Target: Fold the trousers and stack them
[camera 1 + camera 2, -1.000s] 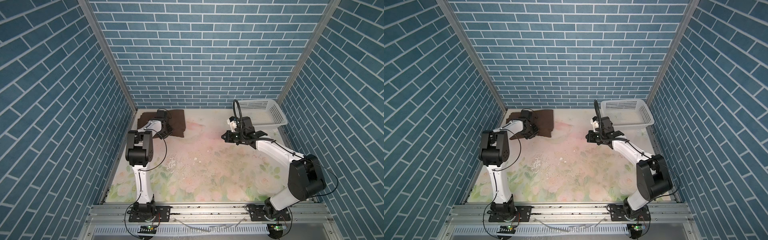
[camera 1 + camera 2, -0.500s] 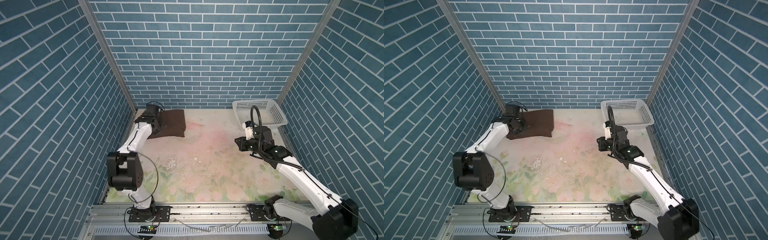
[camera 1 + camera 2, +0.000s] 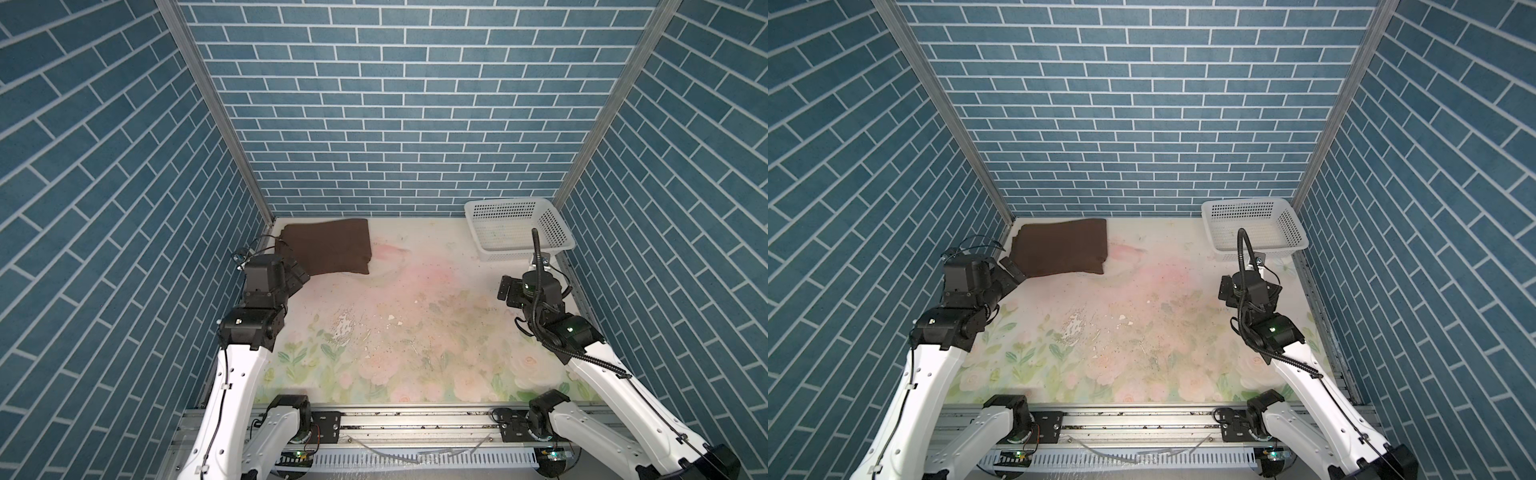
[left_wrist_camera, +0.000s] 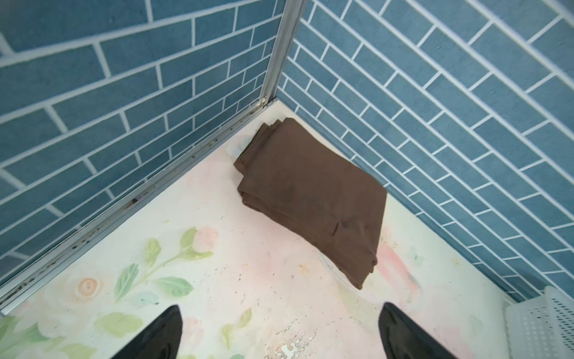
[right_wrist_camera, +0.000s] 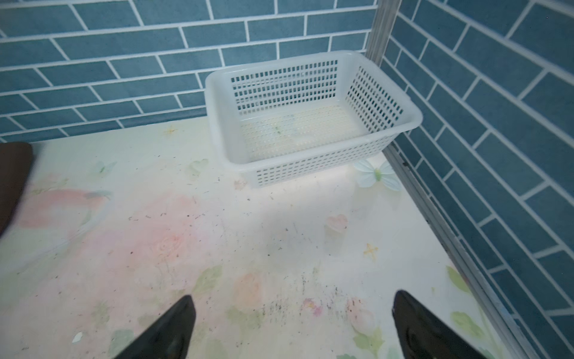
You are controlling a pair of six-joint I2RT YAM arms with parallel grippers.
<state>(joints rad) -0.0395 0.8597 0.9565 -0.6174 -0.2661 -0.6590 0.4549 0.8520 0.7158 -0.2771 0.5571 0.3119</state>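
Note:
The trousers (image 3: pixel 328 247) (image 3: pixel 1063 247) lie folded into a thick dark brown rectangle in the far left corner of the table, close to both walls. In the left wrist view the trousers (image 4: pixel 310 195) lie ahead of my left gripper (image 4: pixel 281 310), which is open and empty, a short way off their near edge. In both top views the left gripper (image 3: pixel 297 272) (image 3: pixel 1011 268) hovers just off the near left corner of the fold. My right gripper (image 5: pixel 293 303) (image 3: pixel 509 289) is open and empty over bare table at the right, in front of the basket.
A white perforated basket (image 3: pixel 523 254) (image 3: pixel 1258 253) (image 5: pixel 310 171) stands empty in the far right corner. The floral table cover (image 3: pixel 415 332) is worn and flaked near the middle. Blue brick walls close the table on three sides, with metal rails along the edges.
Both grippers have gone from shut to open. The left gripper has come off the trousers and drawn back. The right arm has swung from the table's middle to the right, nearer the front.

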